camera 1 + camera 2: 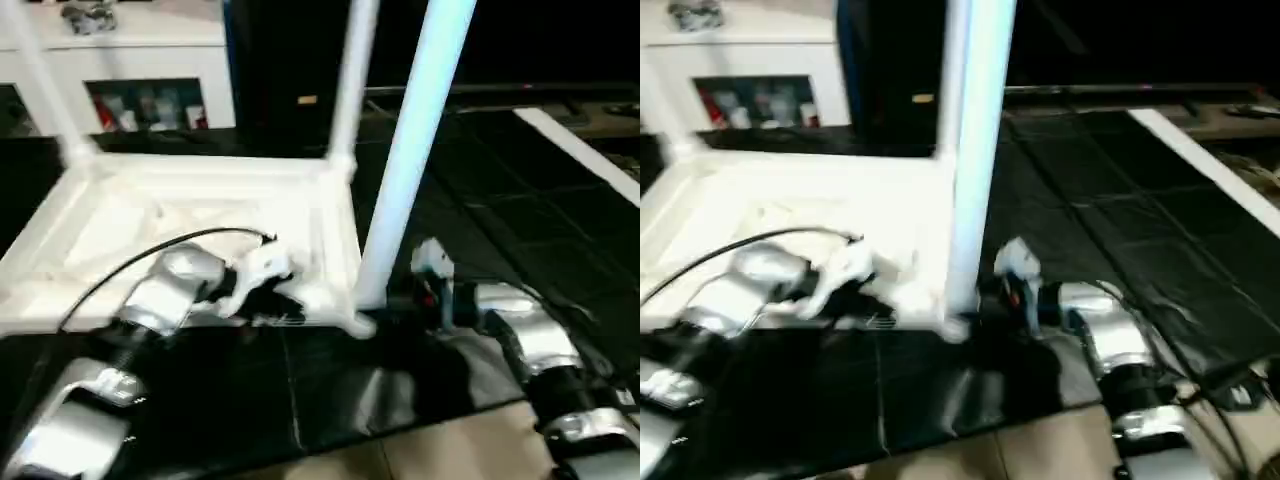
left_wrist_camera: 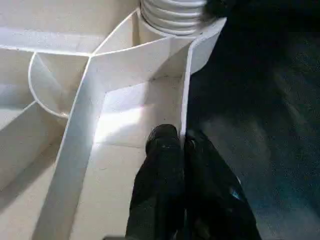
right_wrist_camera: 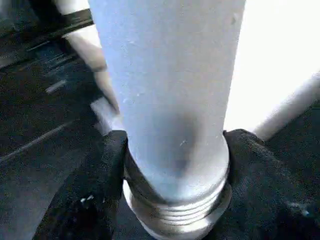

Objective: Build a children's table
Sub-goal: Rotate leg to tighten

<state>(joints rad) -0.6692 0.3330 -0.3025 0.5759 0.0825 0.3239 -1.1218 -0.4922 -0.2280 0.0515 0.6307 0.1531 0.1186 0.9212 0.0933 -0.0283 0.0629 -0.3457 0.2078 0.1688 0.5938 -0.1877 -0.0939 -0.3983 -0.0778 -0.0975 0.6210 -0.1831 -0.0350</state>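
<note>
The white table top lies upside down on the black mat, ribbed underside up. Two legs stand in its far corners, one at the left and one at the right. A third leg rises upright at the near right corner socket, its threaded end still showing. My right gripper is shut on this leg just above the threads, one finger on each side. My left gripper is shut on the near rim of the table top, close to that corner.
A white cabinet with glass doors stands at the back left. A white strip runs across the black mat at the right. Tan floor shows at the mat's near edge. A black cable arcs over my left forearm.
</note>
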